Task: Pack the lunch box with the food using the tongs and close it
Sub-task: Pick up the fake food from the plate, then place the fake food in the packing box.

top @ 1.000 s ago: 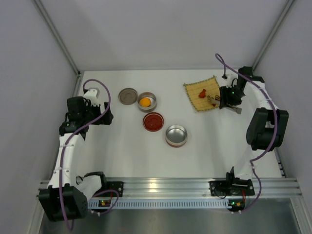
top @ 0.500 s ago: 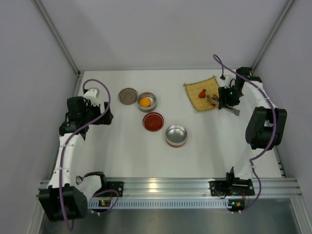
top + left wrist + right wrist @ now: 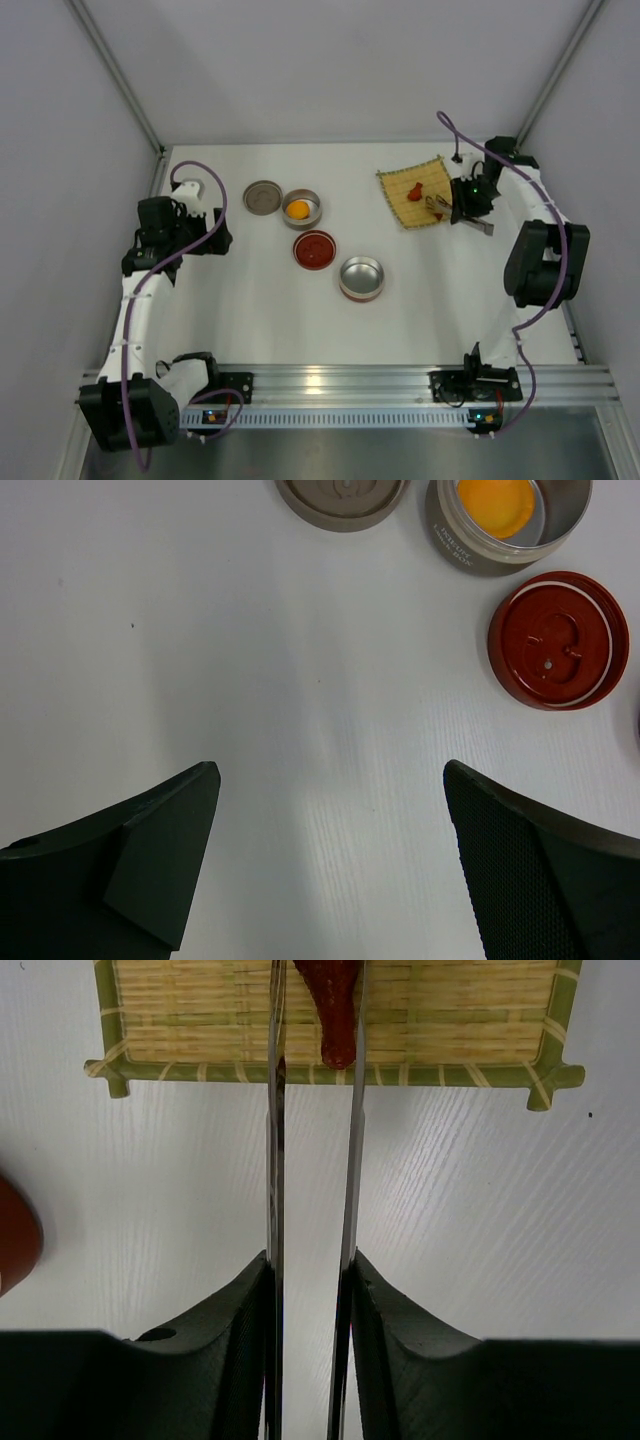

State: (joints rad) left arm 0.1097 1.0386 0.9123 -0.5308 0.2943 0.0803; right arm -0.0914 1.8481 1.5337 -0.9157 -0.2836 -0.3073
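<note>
— Where were the tongs (image 3: 275, 1180)?

— In the right fingers (image 3: 235, 1340), which were closed on them, one dark finger pressing each arm from outside. Two slim, shiny metal arms ran almost parallel from those fingers out over the near edge of the bamboo mat (image 3: 200, 1010).

— And the food?

— A dark red piece (image 3: 335, 1010), smooth and tapering to a rounded tip, lay between the tong arms, its tip over the mat's green-bound edge. I could not tell whether the arms actually pinched it. A second dark red piece (image 3: 413, 192) sat farther in on the mat. The orange piece (image 3: 495, 502), round and matte, lay inside a steel bowl (image 3: 470, 555) well to the left.

— What surrounded that bowl?

— A grey-brown round lid (image 3: 340, 492) just beside it, a glossy red lid (image 3: 558, 640) nearer the arms, and past that an empty steel bowl (image 3: 361, 293). All rested apart from one another on the white, faintly grained table (image 3: 250, 300).

— The other arm?

— The left fingers (image 3: 150, 850) were spread wide over bare table, gripping nothing, with the lids ahead of them.
</note>
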